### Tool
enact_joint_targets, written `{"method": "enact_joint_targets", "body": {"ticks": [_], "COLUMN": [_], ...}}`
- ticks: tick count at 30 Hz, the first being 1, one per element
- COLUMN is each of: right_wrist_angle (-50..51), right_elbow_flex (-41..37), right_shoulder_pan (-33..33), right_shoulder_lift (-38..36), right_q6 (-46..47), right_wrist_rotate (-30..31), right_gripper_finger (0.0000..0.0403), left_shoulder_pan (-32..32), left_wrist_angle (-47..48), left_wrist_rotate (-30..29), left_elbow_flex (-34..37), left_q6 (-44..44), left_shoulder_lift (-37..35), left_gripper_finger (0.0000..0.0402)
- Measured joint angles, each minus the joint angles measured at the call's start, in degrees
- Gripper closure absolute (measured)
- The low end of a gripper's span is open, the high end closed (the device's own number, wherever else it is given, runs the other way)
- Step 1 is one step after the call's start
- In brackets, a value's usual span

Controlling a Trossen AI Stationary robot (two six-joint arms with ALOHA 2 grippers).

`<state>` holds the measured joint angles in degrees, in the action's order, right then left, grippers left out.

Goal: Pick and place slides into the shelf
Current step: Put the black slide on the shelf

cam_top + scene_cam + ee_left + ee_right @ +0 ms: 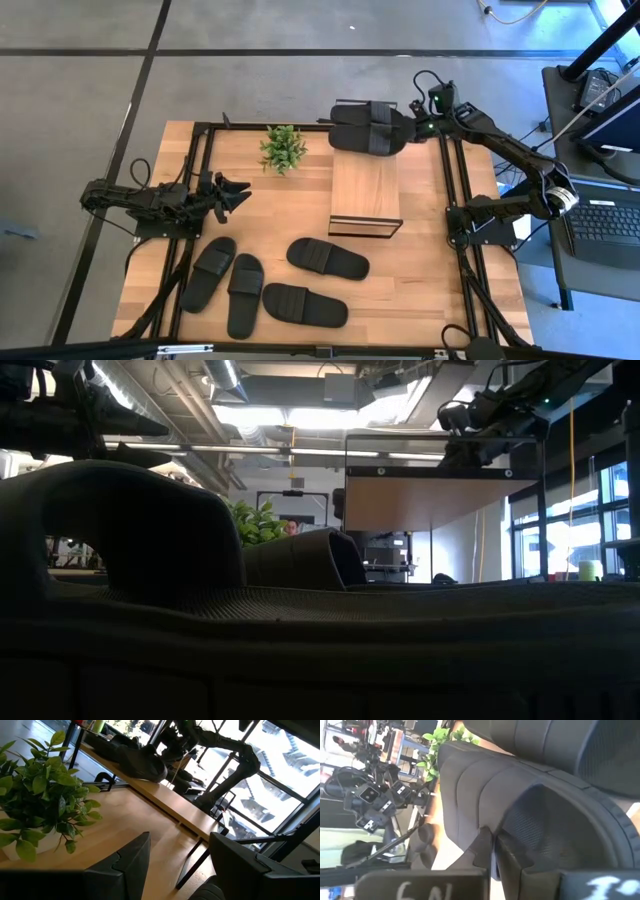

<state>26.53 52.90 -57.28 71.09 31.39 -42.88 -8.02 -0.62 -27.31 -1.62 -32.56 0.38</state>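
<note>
Two black slides (368,127) lie side by side on the far end of the shelf (365,195), a narrow rack with a light wood top. My right gripper (413,128) reaches in from the table's right side and is shut on one of them (485,785); the other (545,740) lies beside it. Several more slides (270,285) lie soles down on the table in front of the shelf. My left gripper (238,195) hangs open over the table's left side, level, with nothing between its fingers (135,860). My right gripper pinches the edge of the slide's ribbed strap (487,827) between its two fingers, one finger (530,865) inside the strap's opening and the other outside. It comes from the table's right side, slanting down. The slide's sole lies on the shelf's top.
A small potted plant (283,148) stands left of the shelf, between it and my left gripper. A black metal frame (200,200) runs around the table. In the low view one slide (130,540) fills the foreground and hides most of the table.
</note>
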Motion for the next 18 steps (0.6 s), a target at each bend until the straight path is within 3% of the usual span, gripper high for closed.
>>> {"method": "enact_joint_targets", "body": {"ticks": [12, 18], "right_wrist_angle": [3.8, 1.1], "right_elbow_flex": [0.1, 0.0], "right_shoulder_pan": [0.0, 0.0], "right_shoulder_lift": [0.0, 0.1], "right_q6": [0.8, 2.8], "right_wrist_rotate": [-1.1, -7.1], "right_gripper_finger": [0.0381, 0.0372], "left_shoulder_pan": [0.0, 0.0], "left_wrist_angle": [0.0, 0.0], "left_wrist_rotate": [0.0, 0.0], "left_elbow_flex": [0.0, 0.0], "left_q6": [-0.3, -0.4], "left_shoulder_lift": [0.0, 0.0], "left_gripper_finger": [0.0207, 0.0207]}}
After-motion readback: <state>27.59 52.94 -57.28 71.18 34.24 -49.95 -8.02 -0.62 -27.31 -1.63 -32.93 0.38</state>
